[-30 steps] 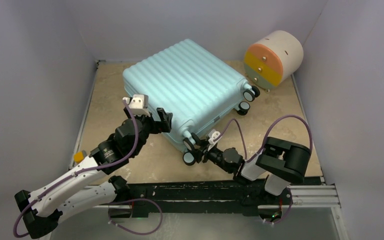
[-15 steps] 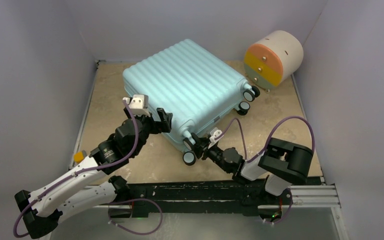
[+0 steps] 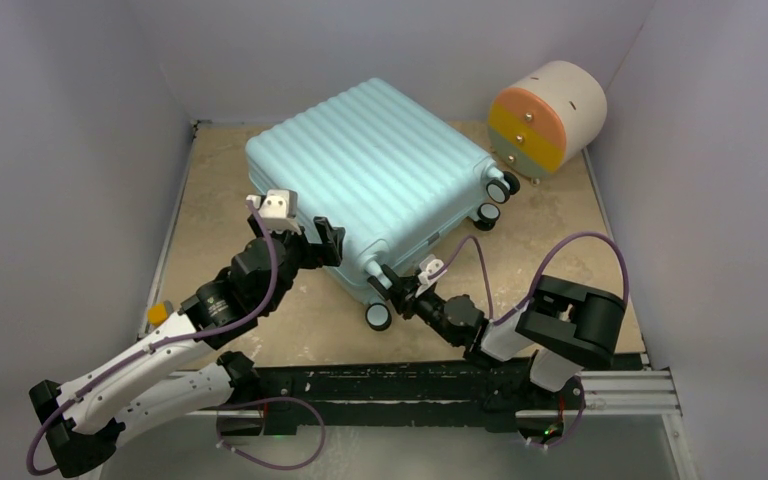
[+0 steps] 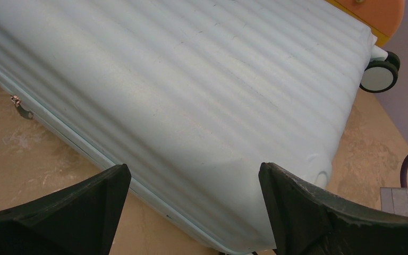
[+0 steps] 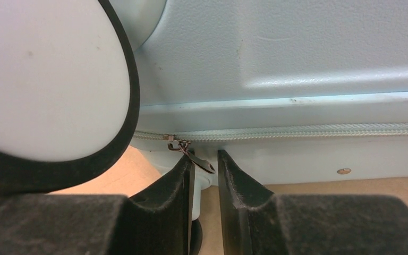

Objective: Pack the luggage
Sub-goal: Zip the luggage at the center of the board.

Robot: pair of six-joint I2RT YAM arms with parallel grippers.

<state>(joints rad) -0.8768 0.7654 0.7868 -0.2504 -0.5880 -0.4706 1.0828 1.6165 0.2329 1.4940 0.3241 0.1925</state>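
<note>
One luggage (image 3: 375,160) lying flat, one drawer unit (image 3: 550,115)

Plain pale grey-lilac walls (image 3: 70,150) close the scene at 9, 12 and 3 o'clock, meeting in corners at about 11 and 1. Between them lies a mottled beige, stone-patterned tabletop board (image 3: 215,190), worn lighter in patches. At 1 o'clock, near the 3 o'clock wall, sits a round cream drawer unit (image 3: 570,95) with orange, yellow and green fronts stacked top to bottom, each with a small knob. A black mounting rail (image 3: 360,385) runs along 6 o'clock. The light is soft and even, with faint shadows.
</note>
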